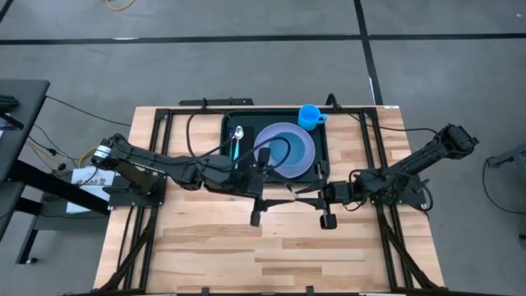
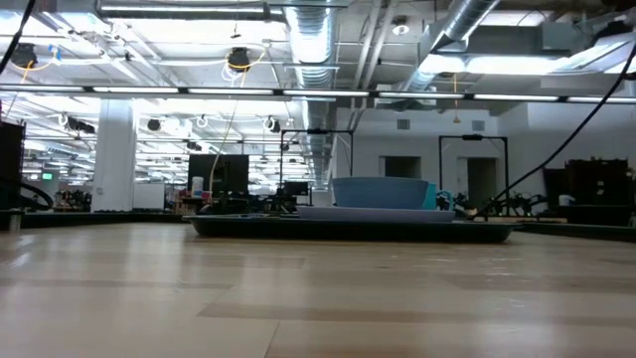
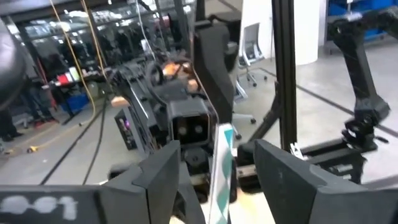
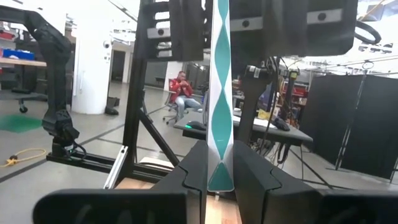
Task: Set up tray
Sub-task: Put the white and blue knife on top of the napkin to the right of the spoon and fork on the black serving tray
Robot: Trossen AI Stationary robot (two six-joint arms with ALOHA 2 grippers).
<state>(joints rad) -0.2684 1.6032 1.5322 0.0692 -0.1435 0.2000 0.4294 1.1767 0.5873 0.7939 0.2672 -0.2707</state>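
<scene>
**Handover of a striped strip above the table**

The tray (image 1: 322, 152) sits at the table's (image 1: 205, 247) far middle, carrying plate (image 1: 285, 150), cup (image 1: 310, 116) and spoon (image 1: 237, 141). The right gripper (image 4: 219, 177) is clamped on a teal-and-white strip (image 4: 219, 93); the left gripper (image 3: 211, 180) stands apart around it. Advice: close the left gripper on the strip, then let the right release.
</scene>
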